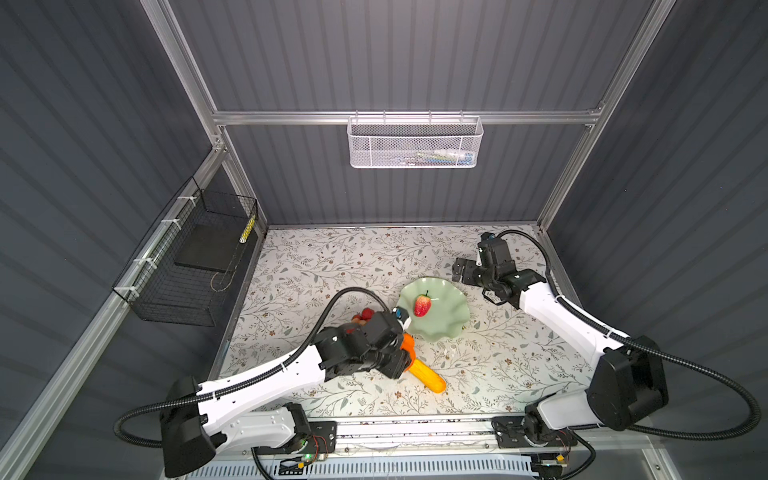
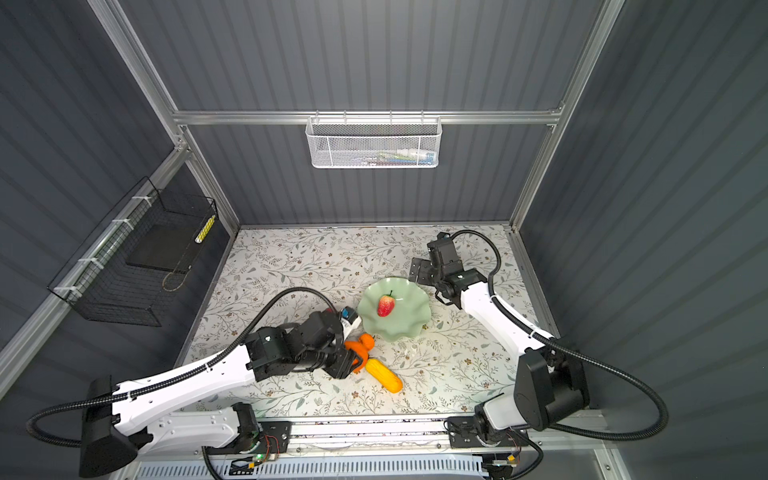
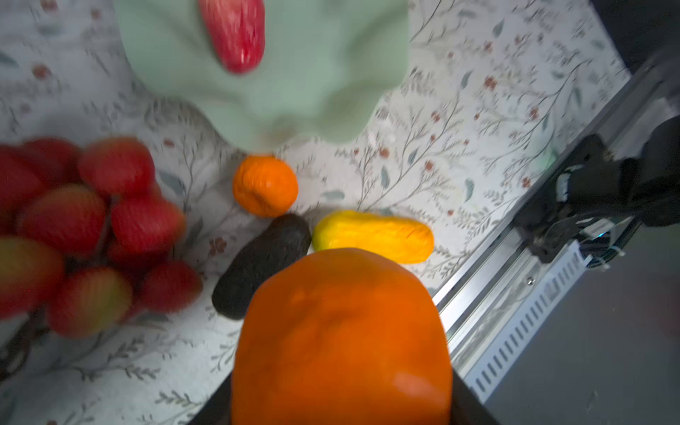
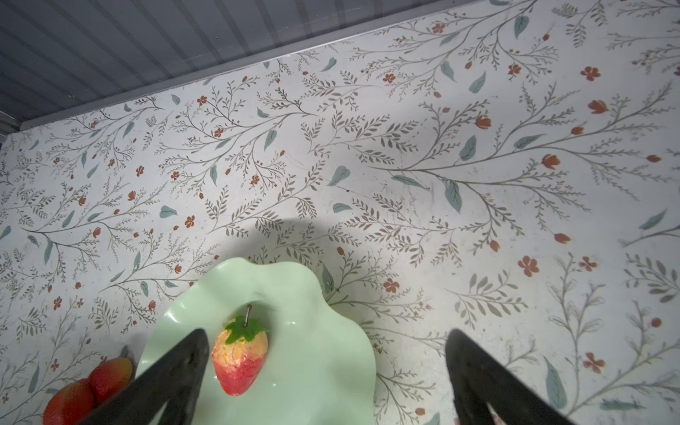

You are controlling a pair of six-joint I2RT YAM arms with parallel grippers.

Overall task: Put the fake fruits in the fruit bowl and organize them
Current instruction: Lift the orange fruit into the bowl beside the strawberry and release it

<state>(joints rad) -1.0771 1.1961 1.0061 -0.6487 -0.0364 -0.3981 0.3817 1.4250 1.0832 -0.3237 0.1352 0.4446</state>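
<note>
My left gripper [image 1: 405, 360] [image 3: 340, 390] is shut on an orange [image 3: 342, 331], which fills the space between its jaws well above the table. A second, smaller orange [image 3: 265, 186] [image 2: 367, 341] lies by the rim of the mint-green fruit bowl [image 1: 453, 322] [image 2: 415, 326] [image 3: 312, 92] [image 4: 323, 368]. A red strawberry [image 1: 422, 305] [image 2: 385, 305] [image 4: 239, 360] lies in the bowl. On the table lie a dark avocado [image 3: 261, 265], a long yellow piece [image 1: 428, 376] [image 2: 384, 376] [image 3: 371, 235] and a red-berry bunch [image 1: 365, 314] [image 3: 92, 228]. My right gripper [image 1: 459, 270] [image 2: 417, 270] [image 4: 327, 335] hangs open and empty behind the bowl.
A white mesh basket [image 1: 413, 143] hangs on the back wall. On the left wall hangs a black wire basket [image 1: 195, 257]. The metal front rail [image 1: 415, 430] runs along the table's near edge.
</note>
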